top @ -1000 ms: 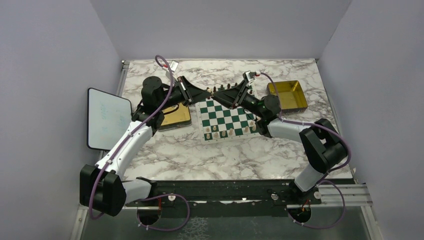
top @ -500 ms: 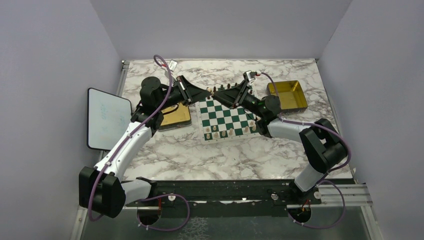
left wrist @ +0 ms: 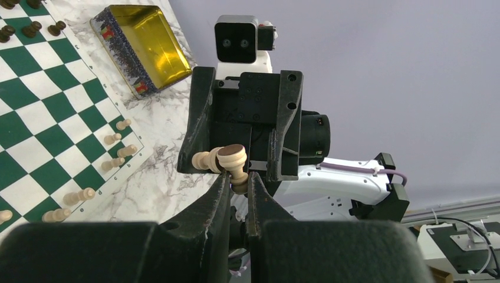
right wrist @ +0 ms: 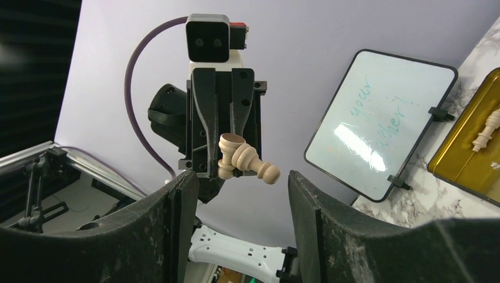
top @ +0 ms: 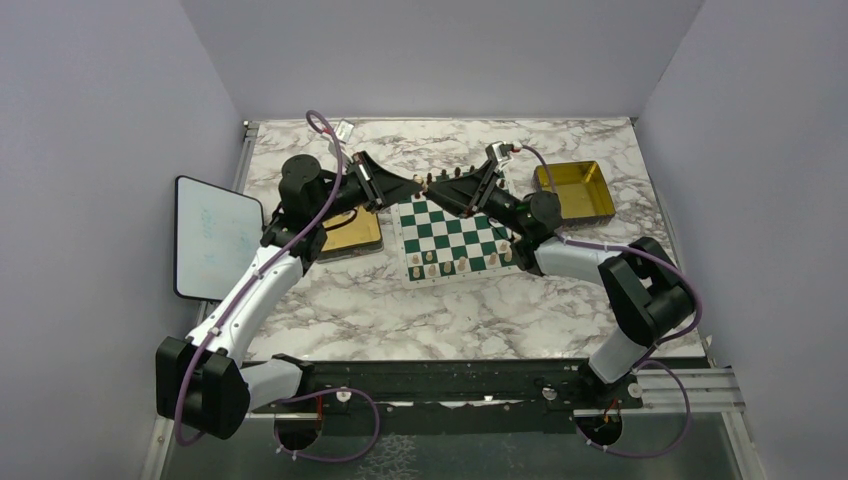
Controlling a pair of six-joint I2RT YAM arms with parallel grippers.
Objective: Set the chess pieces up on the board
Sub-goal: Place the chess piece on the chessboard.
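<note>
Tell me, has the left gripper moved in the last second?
No. In the top view the left gripper sits just beyond the far edge of the board, at the same spot as a second ago.

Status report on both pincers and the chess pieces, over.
Left pincer shut on cream chess pieces, seemingly two, over the board's far edge. Right pincer open, facing it. The pieces between them.

Pale lavender walls (top: 440,50) on 3 sides; grey-veined white marble table (top: 400,310) w/ black rail (top: 450,378) at near edge.
</note>
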